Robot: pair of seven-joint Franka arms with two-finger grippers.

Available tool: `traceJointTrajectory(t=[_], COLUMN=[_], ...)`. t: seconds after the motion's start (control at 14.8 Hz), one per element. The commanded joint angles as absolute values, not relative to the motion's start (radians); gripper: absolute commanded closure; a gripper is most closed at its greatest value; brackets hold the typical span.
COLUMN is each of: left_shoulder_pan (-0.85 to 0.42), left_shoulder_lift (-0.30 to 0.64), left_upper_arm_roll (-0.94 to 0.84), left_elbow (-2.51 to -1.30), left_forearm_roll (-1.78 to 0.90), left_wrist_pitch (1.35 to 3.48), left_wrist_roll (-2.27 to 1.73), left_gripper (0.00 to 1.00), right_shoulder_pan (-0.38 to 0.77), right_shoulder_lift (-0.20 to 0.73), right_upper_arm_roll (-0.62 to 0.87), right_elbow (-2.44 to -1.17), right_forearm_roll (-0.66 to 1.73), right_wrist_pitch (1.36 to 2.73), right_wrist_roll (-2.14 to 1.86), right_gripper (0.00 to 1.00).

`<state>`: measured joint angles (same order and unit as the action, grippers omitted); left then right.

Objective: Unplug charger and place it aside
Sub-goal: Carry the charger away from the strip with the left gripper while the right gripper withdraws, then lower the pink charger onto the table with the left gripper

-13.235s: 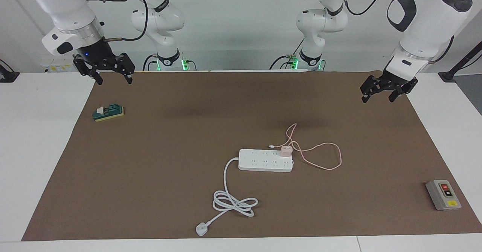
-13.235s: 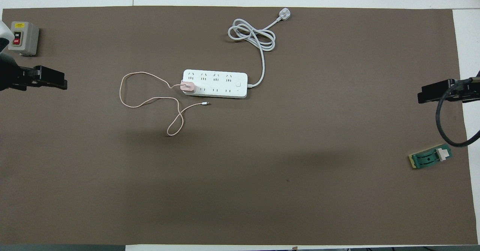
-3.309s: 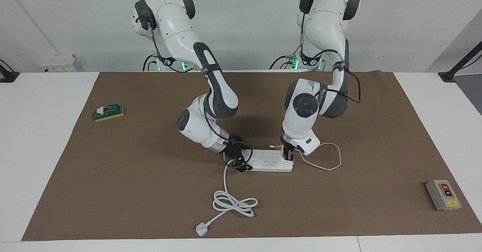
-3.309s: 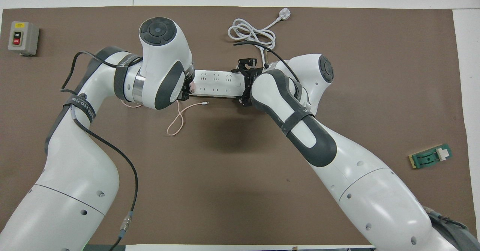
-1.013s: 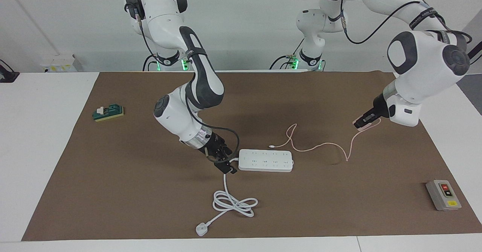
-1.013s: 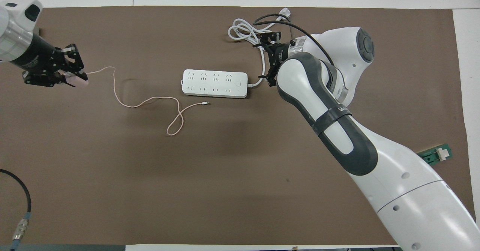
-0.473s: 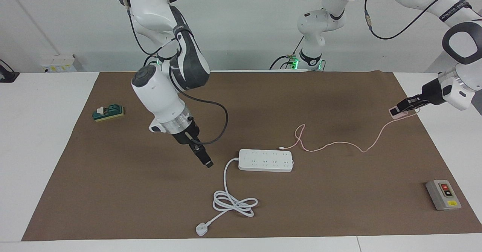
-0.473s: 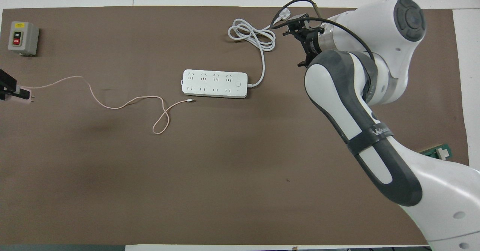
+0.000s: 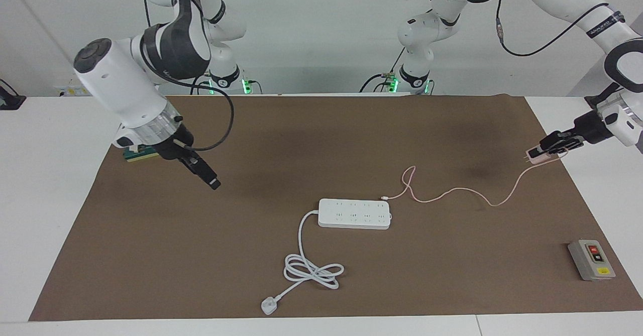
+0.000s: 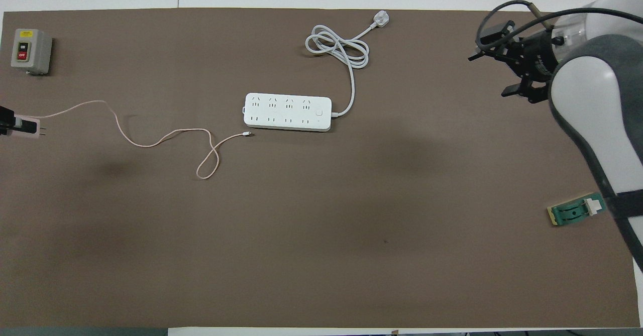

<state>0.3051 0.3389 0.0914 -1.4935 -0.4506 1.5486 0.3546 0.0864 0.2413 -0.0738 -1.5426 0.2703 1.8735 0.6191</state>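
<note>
**Desk:** What lies closest to the robots?

**Photographer:** A small green part (image 10: 575,211) on the brown mat (image 9: 321,286), at the right arm's end. The right gripper (image 9: 215,182) hangs in the air over bare mat toward that same end. It is open.

**Desk:** And the charger?

**Photographer:** The charger (image 9: 536,156) is out of its socket, at the mat's edge at the left arm's end, pinched in the closed left gripper (image 9: 545,149). It hangs in the air, well clear of the mat. Its long axis runs roughly along the table's length, and its prongs (image 10: 44,131) point toward the right arm's end, back at the middle of the table.

**Desk:** The cable?

**Photographer:** The pink cable (image 9: 452,191) trails from the charger across the mat and makes one loop on the side nearer the robots. It ends with its connector tip (image 10: 246,134) just beside the white power strip (image 9: 354,213), on the strip's robot-facing side, not quite touching.

**Desk:** Farther out?

**Photographer:** A grey box (image 9: 592,259) with red and yellow buttons sits near the mat's corner at the left arm's end. The strip's white cord (image 9: 311,270) lies coiled, and its plug (image 9: 269,306) is the farthest thing from the robots.
</note>
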Motion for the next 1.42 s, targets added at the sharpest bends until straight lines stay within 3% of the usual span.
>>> traceJointTrajectory(t=[0.0,0.27,0.47,0.68,0.95,1.15,1.35], left_shoulder_pan=[0.319,0.275,0.250,0.253,0.253,0.273,0.302], left_shoulder_lift=[0.313,0.270,0.279,0.311,0.319,0.325,0.376], left_upper_arm_roll=[0.092,0.083,0.080,0.080,0.078,0.081,0.083], left_elbow=[-1.577,-1.707,-1.721,-1.732,-1.743,-1.831,-1.836], left_forearm_roll=[-0.504,-0.540,-0.626,-0.742,-0.779,-0.851,-0.853], left_wrist_pitch=[1.595,1.736,1.729,1.666,1.643,1.637,1.597], left_wrist_roll=[0.368,0.365,0.370,0.441,0.592,0.796,0.900], left_gripper=[1.00,1.00,1.00,1.00,1.00,1.00,1.00], right_shoulder_pan=[0.048,0.070,0.075,0.100,0.081,0.094,0.094], right_shoulder_lift=[0.200,0.132,0.059,-0.018,-0.021,0.034,0.026], right_upper_arm_roll=[-0.060,-0.058,-0.058,-0.060,-0.074,-0.078,-0.078], right_elbow=[-1.566,-1.571,-1.601,-1.614,-1.624,-1.611,-1.620], right_forearm_roll=[0.197,0.063,0.061,0.058,0.020,-0.021,-0.020], right_wrist_pitch=[1.821,1.755,1.669,1.666,1.658,1.634,1.632], right_wrist_roll=[0.421,0.390,0.391,0.391,0.229,0.216,0.216], right_gripper=[0.00,0.00,0.00,0.00,0.00,0.00,0.00])
